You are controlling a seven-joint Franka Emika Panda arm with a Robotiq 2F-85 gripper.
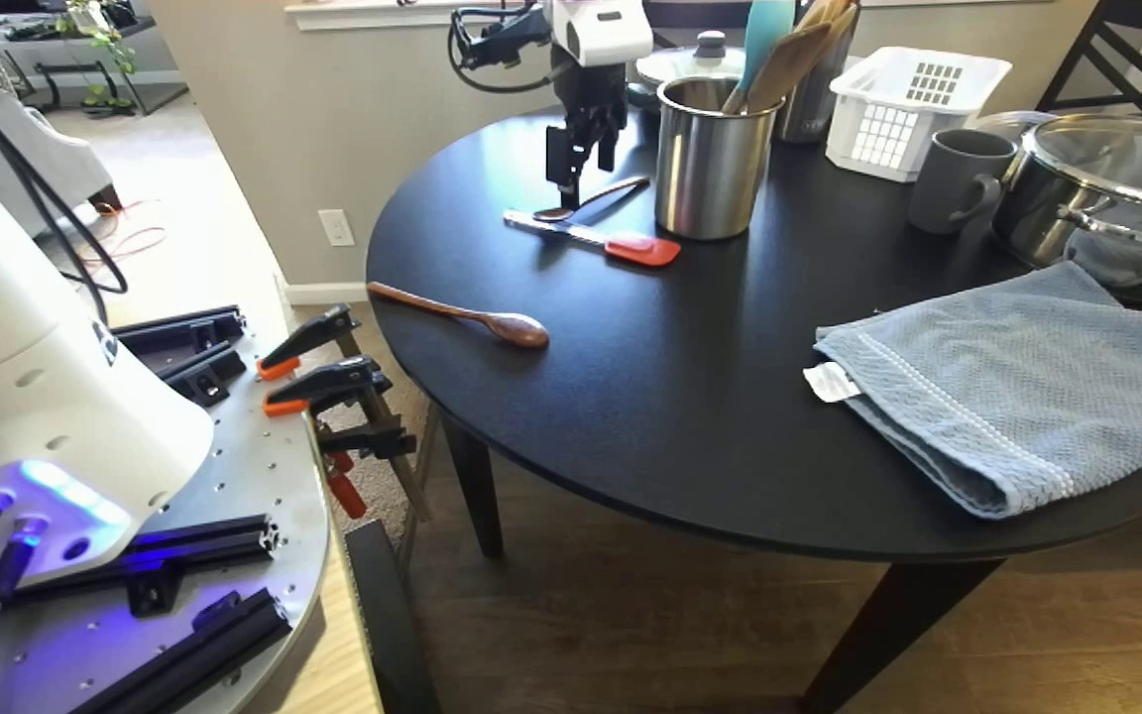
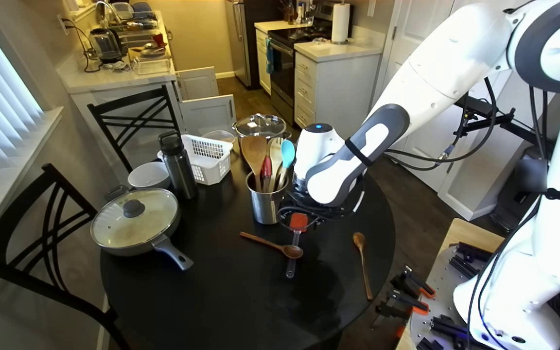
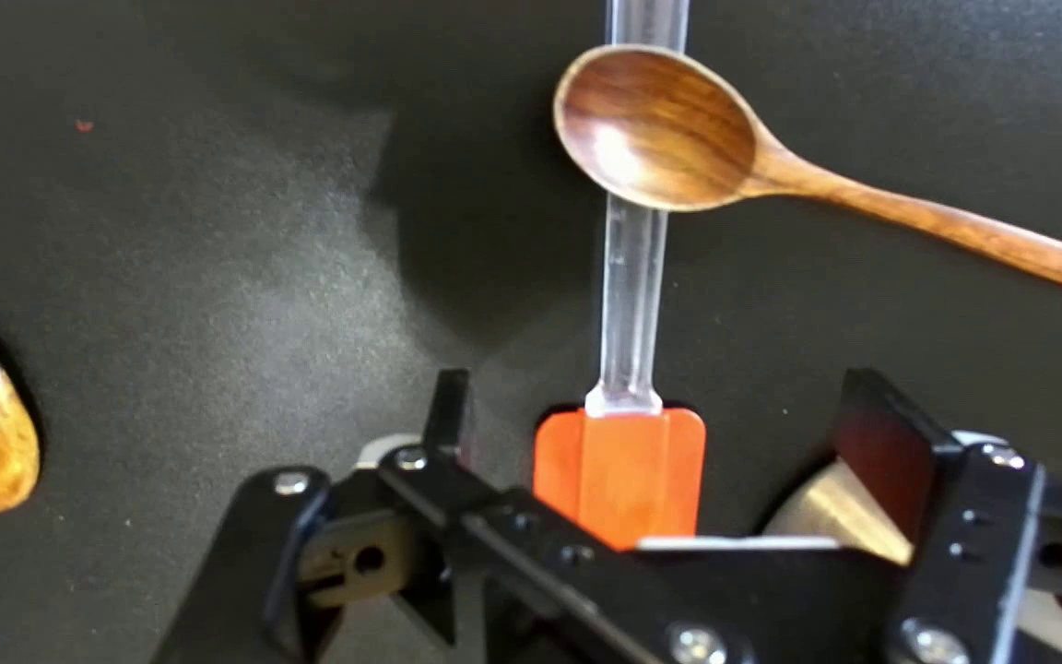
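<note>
1. Two black jaws of my gripper [image 3: 658, 429] stood wide apart and empty above the round black table [image 1: 650, 397].
2. Below them lay a red-headed, clear-handled plastic spatula [image 3: 631, 295], its flat head showing between the jaws in the wrist view.
3. Across that clear handle rested the oval bowl of a glossy brown wooden spoon [image 3: 660, 129], its stem slanting away.
4. Near the red head, a cylindrical steel canister [image 1: 710, 169] stood upright, holding brown wooden utensils [image 2: 253, 153] and a turquoise-headed utensil [image 2: 287, 153].
5. Apart from these, a second brown wooden spoon [image 1: 512, 327] lay near the table's edge.
6. Farther from me, in an exterior view, were a white plastic lattice basket [image 1: 883, 139], a dark grey handled mug [image 1: 943, 188], a glass-lidded steel pot [image 1: 1047, 208] and a folded blue cloth towel [image 1: 1017, 397].
7. Elsewhere on the table, a glass-lidded grey pan [image 2: 136, 228] sat near a tall steel bottle [image 2: 180, 170].
</note>
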